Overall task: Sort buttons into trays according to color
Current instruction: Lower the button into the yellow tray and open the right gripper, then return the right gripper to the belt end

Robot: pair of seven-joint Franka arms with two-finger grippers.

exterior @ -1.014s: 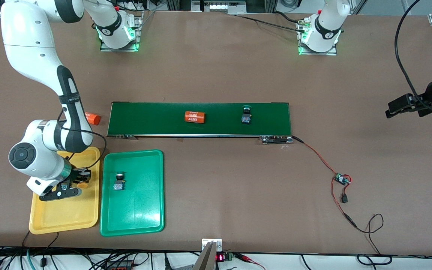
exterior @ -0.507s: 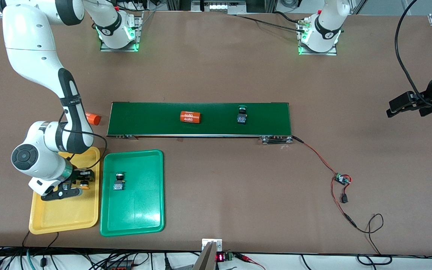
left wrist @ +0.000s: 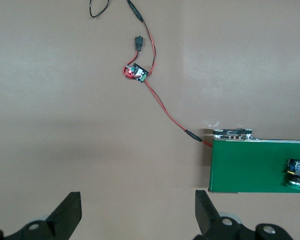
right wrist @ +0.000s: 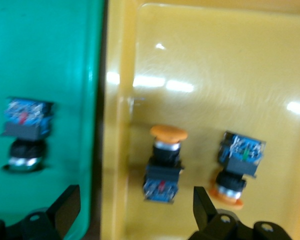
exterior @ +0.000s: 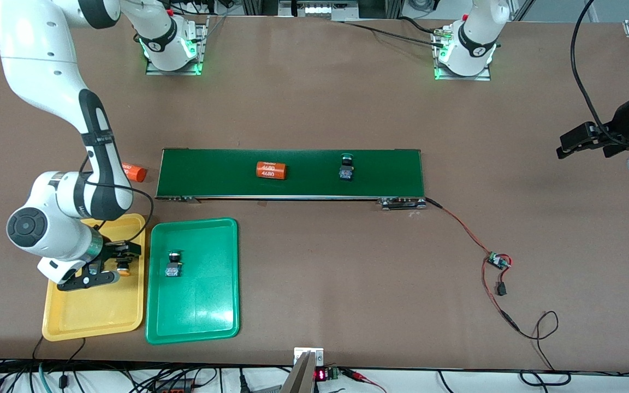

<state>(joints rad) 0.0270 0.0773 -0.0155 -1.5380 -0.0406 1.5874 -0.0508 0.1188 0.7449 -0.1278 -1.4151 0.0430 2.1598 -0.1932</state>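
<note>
My right gripper (exterior: 117,261) is open and low over the yellow tray (exterior: 90,311). Two yellow-orange-capped buttons lie in that tray, as the right wrist view shows: one (right wrist: 165,167) between my fingers' line and one (right wrist: 237,167) beside it. Neither is gripped by the right gripper (right wrist: 135,215). One orange cap (exterior: 124,267) shows in the front view. A green-capped button (exterior: 173,264) lies in the green tray (exterior: 205,305) and also shows in the right wrist view (right wrist: 26,132). Another green-capped button (exterior: 346,166) rides on the conveyor belt (exterior: 211,172). My left gripper (exterior: 582,143) is open and empty, waiting over bare table.
An orange numbered cylinder (exterior: 271,170) lies on the belt and another (exterior: 135,173) on the table beside the belt's end. A small circuit board with red wires (exterior: 496,261) lies toward the left arm's end. The left wrist view shows the belt's end (left wrist: 255,170).
The cylinder and the green-capped button on the belt have moved toward the right arm's end. My right gripper opened and rose slightly. My left gripper drifted a little.
</note>
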